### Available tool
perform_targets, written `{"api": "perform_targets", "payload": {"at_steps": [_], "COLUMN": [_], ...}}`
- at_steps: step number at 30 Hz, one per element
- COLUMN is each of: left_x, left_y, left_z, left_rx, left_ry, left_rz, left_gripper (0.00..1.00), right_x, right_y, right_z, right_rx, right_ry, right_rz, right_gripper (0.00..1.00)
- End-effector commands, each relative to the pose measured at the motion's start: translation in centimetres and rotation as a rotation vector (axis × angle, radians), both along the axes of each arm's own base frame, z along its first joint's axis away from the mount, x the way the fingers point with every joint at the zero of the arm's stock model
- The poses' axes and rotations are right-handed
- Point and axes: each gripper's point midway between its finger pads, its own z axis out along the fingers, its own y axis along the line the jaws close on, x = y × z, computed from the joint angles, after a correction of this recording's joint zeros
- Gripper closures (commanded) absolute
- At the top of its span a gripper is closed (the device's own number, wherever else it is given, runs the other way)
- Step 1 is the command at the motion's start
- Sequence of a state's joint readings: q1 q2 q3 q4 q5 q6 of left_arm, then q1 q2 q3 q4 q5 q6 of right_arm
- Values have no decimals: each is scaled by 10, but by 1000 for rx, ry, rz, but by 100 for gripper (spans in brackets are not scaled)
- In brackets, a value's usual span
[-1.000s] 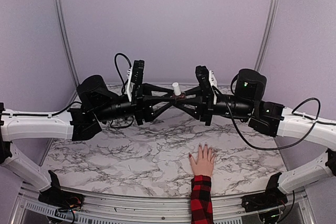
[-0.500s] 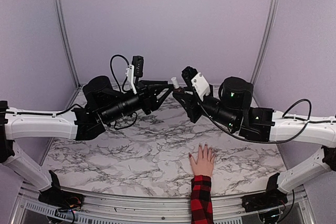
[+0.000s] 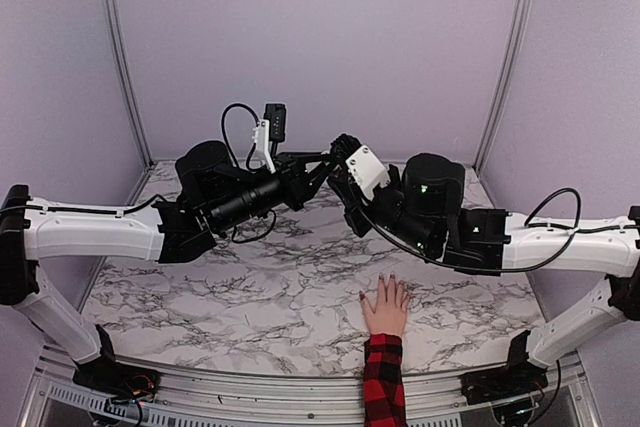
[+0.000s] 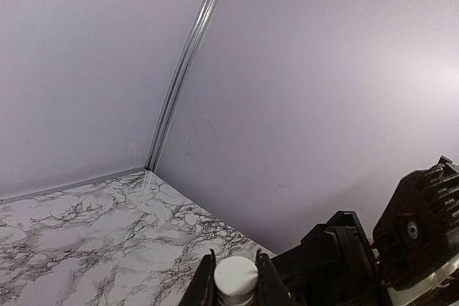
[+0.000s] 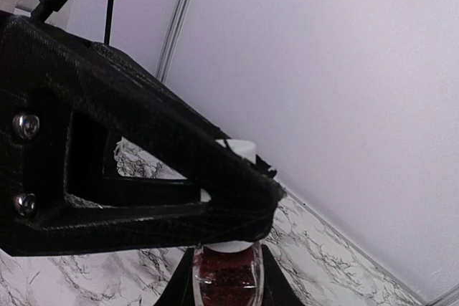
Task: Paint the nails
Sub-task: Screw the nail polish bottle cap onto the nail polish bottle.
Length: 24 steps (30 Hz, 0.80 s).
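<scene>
A pale hand [image 3: 385, 309] with a red-and-black plaid sleeve [image 3: 383, 385] lies flat on the marble table near its front edge. The nails [image 3: 391, 278] are tiny dark tips. Both arms meet high above the table's back. My right gripper [image 5: 228, 288] is shut on a small glass bottle of dark red polish [image 5: 228, 275]. My left gripper [image 4: 236, 282] is shut on the bottle's white cap [image 4: 236, 276], and one of its fingers [image 5: 150, 170] crosses the right wrist view. In the top view the two grippers [image 3: 333, 161] hide the bottle, well behind and left of the hand.
The marble table [image 3: 250, 297] is enclosed by lilac walls with metal corner posts [image 3: 118, 57] at the back left and right. Black cables [image 3: 232, 122] loop off both wrists.
Both arms have shifted slightly towards the back, keeping the bottle at about the same height. The left jaws have closed onto the white cap, which the grippers now cover in the top view.
</scene>
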<state>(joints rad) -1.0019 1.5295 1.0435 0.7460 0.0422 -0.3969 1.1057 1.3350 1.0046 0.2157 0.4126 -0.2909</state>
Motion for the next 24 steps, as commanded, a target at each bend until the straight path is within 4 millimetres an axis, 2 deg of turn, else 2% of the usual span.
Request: {"api": "perform_targets", "payload": {"at_steps": [1,8,16,24], "left_x": [1,-15,-42,-76], "left_y": [-2,-8,-17,-24], "left_z": [8,3,-11,-16], "left_rx": [-20,19,73,100], "left_ry": [-4,-51,-111,-173], "left_rz": [-3,-89,-252,-446], "left_gripper": [92,99,100,100], "right_x": [-3,-26,-56,-107], "right_y": [3,8,-2,-4], "right_z": [28,40,66,78], "right_rx": [43,108,246,229], "right_ry": [-48,-40,6,-16], "right_rz": [4,177,485,819], "right_gripper": [100,100,100,100]}}
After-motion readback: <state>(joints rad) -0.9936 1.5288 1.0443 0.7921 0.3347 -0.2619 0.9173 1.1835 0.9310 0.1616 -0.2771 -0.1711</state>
